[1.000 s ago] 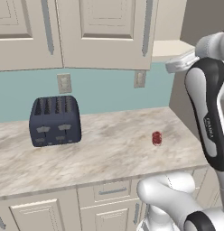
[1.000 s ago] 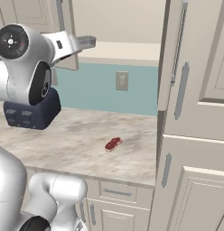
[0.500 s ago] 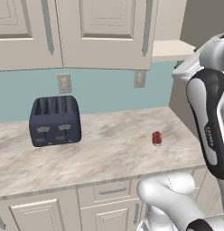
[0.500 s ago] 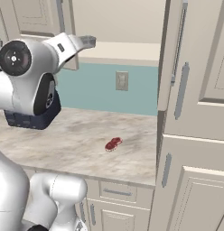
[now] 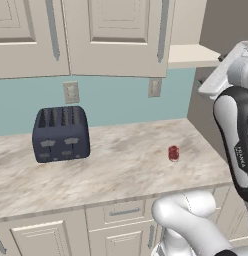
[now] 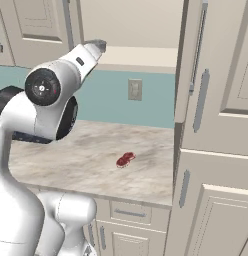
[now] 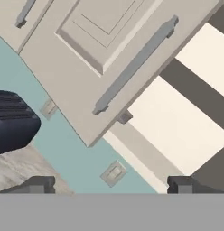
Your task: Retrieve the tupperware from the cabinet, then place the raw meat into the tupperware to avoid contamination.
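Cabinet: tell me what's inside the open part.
The cabinet stands open, showing a plain beige shelf with a grey container partly visible at its left end. Its open door hides the right end.

A rendered home kitchen is showing here. Beige wall cabinets (image 5: 111, 35) are hanging over a marble tabletop (image 5: 111, 170), where a dark blue toaster (image 5: 61, 134) is sitting against teal backsplash (image 5: 116, 102).

A dark blue four-slot toaster (image 5: 60, 133) stands upright on the marbled beige worktop (image 5: 111, 172), toward its left end and close to the pale teal backsplash (image 5: 116, 102). Two beige wall outlets (image 5: 71, 92) (image 5: 154, 87) are set into the backsplash, one just above the toaster and one further right. Drawer fronts with short horizontal handles (image 5: 118, 212) sit beneath the worktop edge.
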